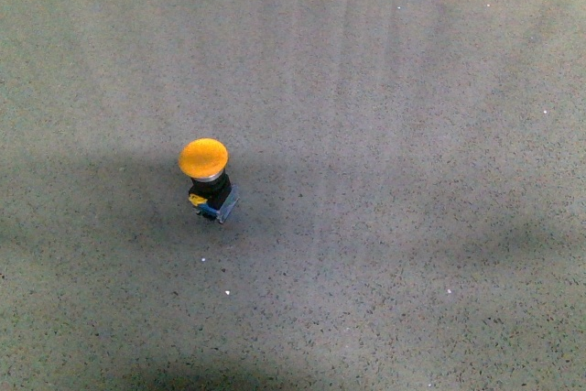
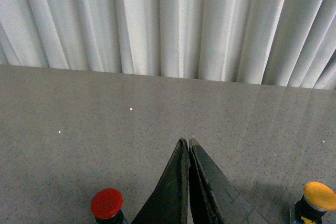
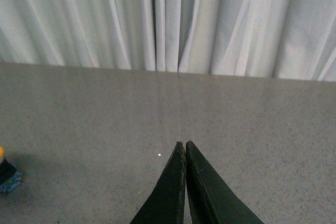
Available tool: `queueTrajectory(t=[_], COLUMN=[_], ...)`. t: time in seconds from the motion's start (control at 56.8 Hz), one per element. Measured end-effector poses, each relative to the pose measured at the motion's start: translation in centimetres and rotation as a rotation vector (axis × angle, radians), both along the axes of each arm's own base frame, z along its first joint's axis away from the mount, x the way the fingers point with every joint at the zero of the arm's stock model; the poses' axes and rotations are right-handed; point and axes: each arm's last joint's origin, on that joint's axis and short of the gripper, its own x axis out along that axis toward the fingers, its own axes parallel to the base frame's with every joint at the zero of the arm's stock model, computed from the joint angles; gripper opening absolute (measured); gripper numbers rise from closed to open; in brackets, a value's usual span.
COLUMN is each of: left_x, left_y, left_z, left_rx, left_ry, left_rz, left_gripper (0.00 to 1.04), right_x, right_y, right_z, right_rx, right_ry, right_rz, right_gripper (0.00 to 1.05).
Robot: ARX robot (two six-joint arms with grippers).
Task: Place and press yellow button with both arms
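Note:
The yellow button (image 1: 203, 158) stands upright on the grey table (image 1: 385, 135), left of centre in the front view, with an orange-yellow domed cap, black body and blue base. No arm shows in the front view. In the left wrist view my left gripper (image 2: 187, 141) is shut and empty, above the table, with the yellow button (image 2: 318, 196) off to one side at the frame's edge. In the right wrist view my right gripper (image 3: 184, 144) is shut and empty; the yellow button's base (image 3: 7, 174) just shows at the frame's edge, apart from the fingers.
A red button (image 2: 106, 203) stands on the table beside my left gripper in the left wrist view. A white pleated curtain (image 2: 173, 19) hangs behind the table's far edge, and it also shows in the right wrist view (image 3: 173, 19).

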Motion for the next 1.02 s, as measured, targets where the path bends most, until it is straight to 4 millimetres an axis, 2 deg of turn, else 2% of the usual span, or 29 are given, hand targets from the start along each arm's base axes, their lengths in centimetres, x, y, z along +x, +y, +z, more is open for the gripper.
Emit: queueTrajectory(t=[0.176,0.282,0.722,0.739,0.792,1.021], left_x=[0.00,0.00,0.00,0.00,0.00,0.00], left_y=[0.00,0.00,0.00,0.00,0.00,0.00], left_z=[0.00,0.00,0.00,0.00,0.00,0.00], left_rx=[0.000,0.000,0.000,0.002,0.002,0.002], left_ry=[0.000,0.000,0.000,0.000,0.000,0.000], left_rz=[-0.001,0.000,0.000,0.000,0.000,0.000], left_gripper=[0.02,0.23,0.96,0.97,0.95,0.96], right_x=[-0.13,-0.14,-0.14,-0.14,-0.14,-0.14], right_y=[0.00,0.00,0.00,0.00,0.00,0.00], right_z=[0.08,0.09,0.09,0.09,0.08,0.08], right_rx=[-0.001,-0.002,-0.002,-0.002,-0.002,-0.002], right_ry=[-0.012,-0.013,-0.013,-0.013,-0.013,-0.013], right_rz=[0.000,0.000,0.000,0.000,0.000,0.000], right_gripper=[0.02,0.24,0.94,0.97,0.95,0.96])
